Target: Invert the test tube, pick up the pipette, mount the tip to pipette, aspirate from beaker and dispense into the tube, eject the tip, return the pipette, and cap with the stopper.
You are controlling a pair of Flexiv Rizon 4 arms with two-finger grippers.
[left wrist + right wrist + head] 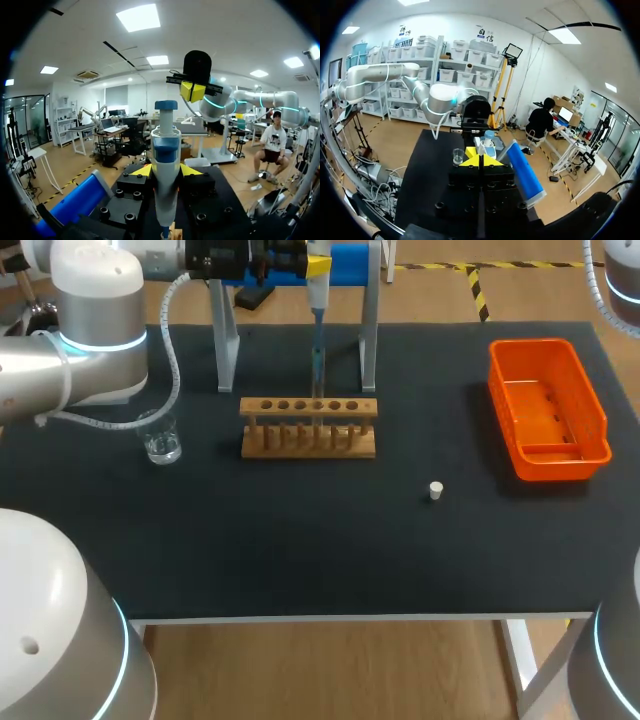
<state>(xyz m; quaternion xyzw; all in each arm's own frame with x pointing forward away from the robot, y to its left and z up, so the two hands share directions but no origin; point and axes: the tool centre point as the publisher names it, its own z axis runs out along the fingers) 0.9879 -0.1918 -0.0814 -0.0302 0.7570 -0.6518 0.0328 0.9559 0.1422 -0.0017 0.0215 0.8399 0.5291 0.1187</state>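
Pipette clamped in left gripper over rack; right gripper closed; beaker holds liquid.

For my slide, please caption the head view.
Left hand holds pipette over wooden rack; beaker, stopper, orange bin nearby.

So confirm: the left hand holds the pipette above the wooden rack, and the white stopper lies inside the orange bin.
Wrong on the stopper: the head view shows it on the table between wooden rack and orange bin, not inside. The left hand does hold the pipette above the rack.
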